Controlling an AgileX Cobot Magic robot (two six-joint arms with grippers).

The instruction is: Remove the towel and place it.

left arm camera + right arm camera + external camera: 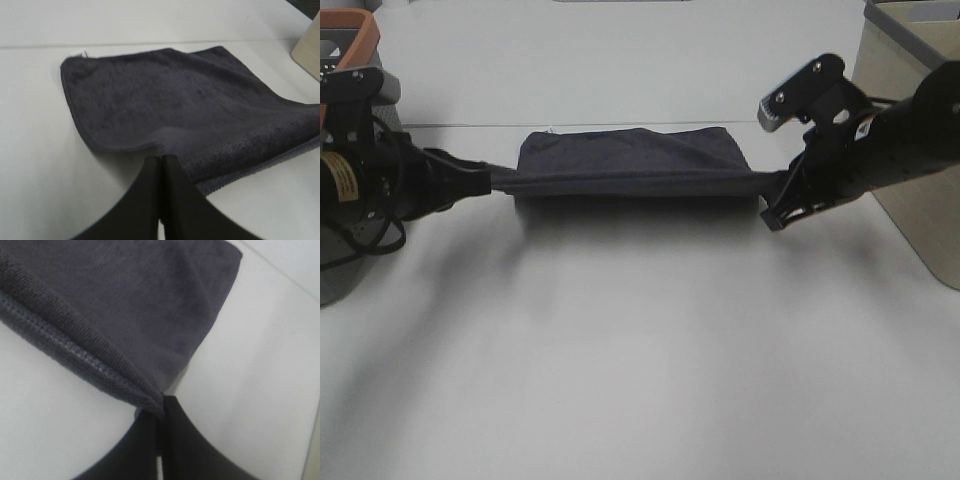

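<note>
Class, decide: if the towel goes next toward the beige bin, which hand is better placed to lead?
Right, probably. Both hands pinch corners of the towel, but the right hand sits beside the beige bin; the left hand holds the far end.

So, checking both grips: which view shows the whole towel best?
The exterior high view: the towel is seen whole, stretched between the left claw and right claw. Each wrist view shows only its own pinched end and part of the cloth.
</note>
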